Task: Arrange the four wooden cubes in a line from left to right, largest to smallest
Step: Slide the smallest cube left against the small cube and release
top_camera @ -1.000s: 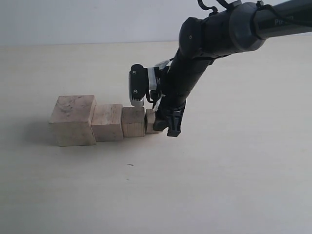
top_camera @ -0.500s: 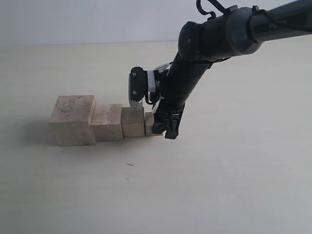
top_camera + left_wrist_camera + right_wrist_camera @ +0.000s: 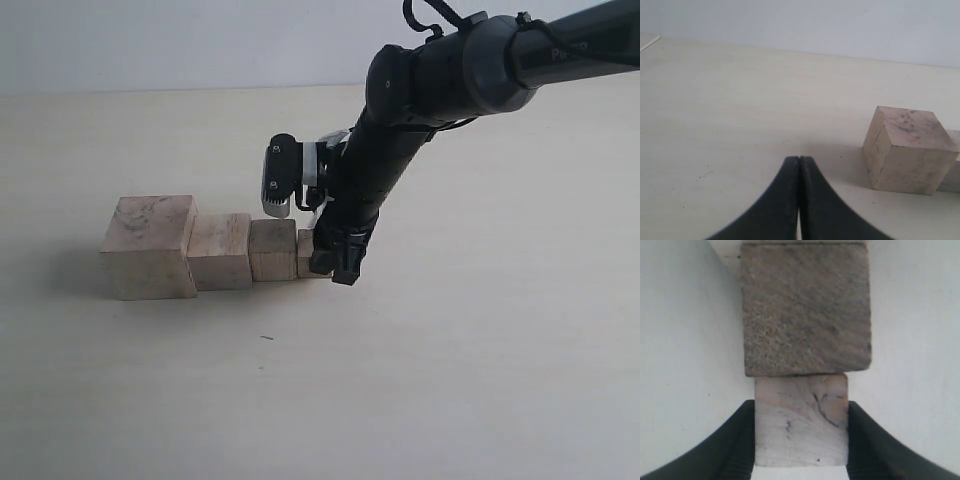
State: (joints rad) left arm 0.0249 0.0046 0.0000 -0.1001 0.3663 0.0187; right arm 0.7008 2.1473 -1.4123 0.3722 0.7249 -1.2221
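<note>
On the pale cream bench (image 3: 450,380) a row of light-tan wooden blocks steps down from the largest mottled wooden cube (image 3: 148,247) at the left, through the second wooden cube (image 3: 220,251) and the third wooden cube (image 3: 273,250), to the smallest pale wooden cube (image 3: 801,420) at the right end. The right claw (image 3: 330,258) is closed on that smallest cube, with its black fingers (image 3: 737,440) pressed to both side faces, and the cube touches the third cube's right face. Whether it sits fully down on the bench is hard to tell, since the claw hides its base. The left claw (image 3: 799,200) is shut and empty, raised well away from the largest cube.

The step in hand looks like the release. To do it well, see that the cube is flat and flush with its neighbour. Open the fingers evenly so neither drags it, then rise straight up — a sideways exit could knock the row crooked.
</note>
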